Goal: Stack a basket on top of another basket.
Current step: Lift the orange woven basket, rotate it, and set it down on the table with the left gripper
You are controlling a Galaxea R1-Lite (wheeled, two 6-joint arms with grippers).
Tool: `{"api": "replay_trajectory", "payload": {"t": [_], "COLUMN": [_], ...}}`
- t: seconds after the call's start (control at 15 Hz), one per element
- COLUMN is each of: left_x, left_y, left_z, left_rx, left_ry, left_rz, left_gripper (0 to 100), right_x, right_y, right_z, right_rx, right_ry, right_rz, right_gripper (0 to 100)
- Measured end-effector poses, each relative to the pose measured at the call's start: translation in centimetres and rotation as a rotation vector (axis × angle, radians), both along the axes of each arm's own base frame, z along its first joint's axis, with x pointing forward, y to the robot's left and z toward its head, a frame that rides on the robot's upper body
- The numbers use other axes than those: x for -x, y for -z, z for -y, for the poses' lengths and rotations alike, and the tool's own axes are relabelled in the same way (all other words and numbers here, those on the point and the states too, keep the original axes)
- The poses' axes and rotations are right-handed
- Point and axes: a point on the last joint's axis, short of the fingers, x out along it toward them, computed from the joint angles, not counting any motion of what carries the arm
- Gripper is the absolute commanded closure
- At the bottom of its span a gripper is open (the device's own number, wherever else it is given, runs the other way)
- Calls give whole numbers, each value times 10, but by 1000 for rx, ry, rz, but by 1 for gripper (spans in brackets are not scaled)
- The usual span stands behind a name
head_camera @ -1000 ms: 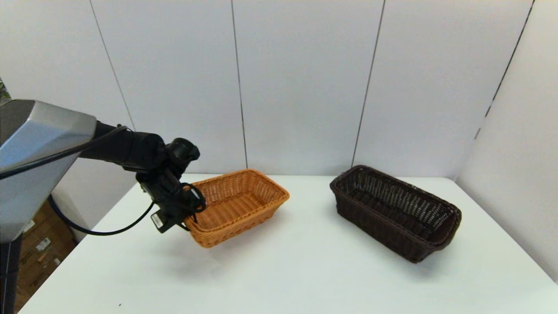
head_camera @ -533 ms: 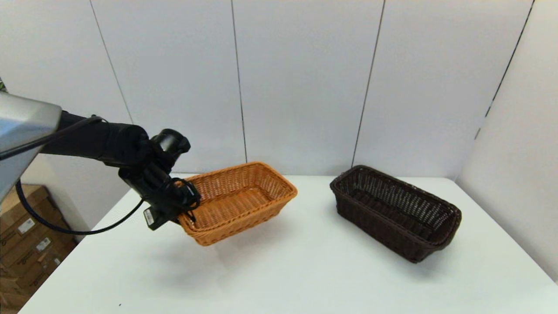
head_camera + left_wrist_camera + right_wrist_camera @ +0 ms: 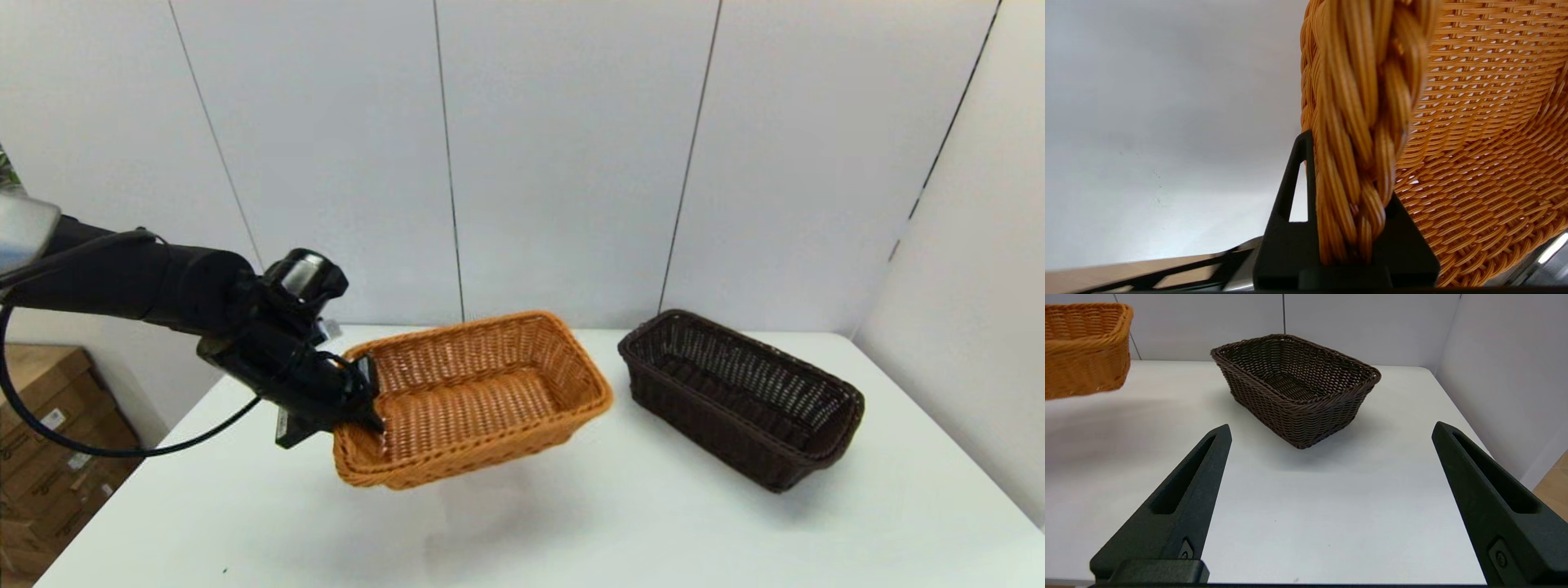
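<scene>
The orange-tan basket (image 3: 482, 400) hangs tilted above the white table (image 3: 571, 531), left of centre. My left gripper (image 3: 367, 402) is shut on the braided rim of its left short end. In the left wrist view the rim (image 3: 1363, 102) is pinched in my left gripper (image 3: 1351, 175), one finger outside the wall and one inside. The dark brown basket (image 3: 739, 400) stands on the table at the right, apart from the orange one. My right gripper (image 3: 1331, 433) is open and empty, low near the table's front, facing the dark basket (image 3: 1294, 384), with the orange basket (image 3: 1081, 347) off to one side.
Grey wall panels (image 3: 571, 163) close the table's back and right side. Cardboard boxes (image 3: 41, 425) sit on the floor beyond the left edge. Bare tabletop stretches in front of both baskets.
My left arm has raised the orange-tan basket off the table and carried it right, toward the dark basket. The dark basket has stayed in place.
</scene>
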Motion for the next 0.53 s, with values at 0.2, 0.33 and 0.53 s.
{"api": "replay_trajectory", "payload": {"t": [0.2, 0.33, 0.53], "left_x": [12, 16, 16], "left_y": [5, 8, 16], "left_z": [15, 26, 39], "left_rx": [25, 41, 45], "left_ry": [168, 243, 312], "left_rz": [46, 82, 108], "left_gripper": [100, 100, 100], "right_x": [0, 0, 0], "right_y": [0, 0, 0], "right_z": [0, 0, 0], "right_rx": [0, 0, 0], "right_ry": [0, 0, 0], "right_rz": [0, 0, 0], "right_gripper": [0, 0, 0]}}
